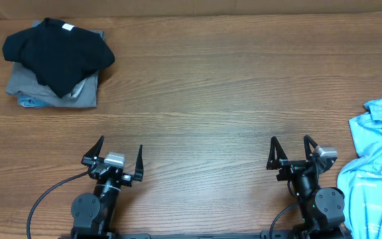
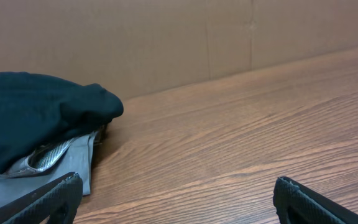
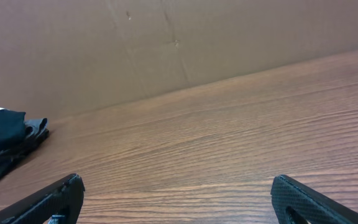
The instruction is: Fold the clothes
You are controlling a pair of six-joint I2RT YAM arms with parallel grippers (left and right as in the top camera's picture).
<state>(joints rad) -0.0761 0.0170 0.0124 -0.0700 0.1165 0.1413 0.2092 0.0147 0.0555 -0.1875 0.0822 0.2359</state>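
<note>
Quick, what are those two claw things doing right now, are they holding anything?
Left gripper: jaws open, holding nothing.
Right gripper: jaws open, holding nothing.

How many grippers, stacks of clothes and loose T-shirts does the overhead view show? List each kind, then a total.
Grippers: 2, left gripper and right gripper
Stacks of clothes: 1, the stack of clothes with a black shirt on top
Loose T-shirts: 1, the sky-blue T-shirt
Total: 4

Black shirt (image 1: pixel 58 53): crumpled, well ahead and to the left of the left gripper (image 1: pixel 120 146).
Grey folded garments (image 1: pixel 52 91): stacked beneath the black shirt, touching it.
Table (image 1: pixel 211 86): wood-grain brown.
</note>
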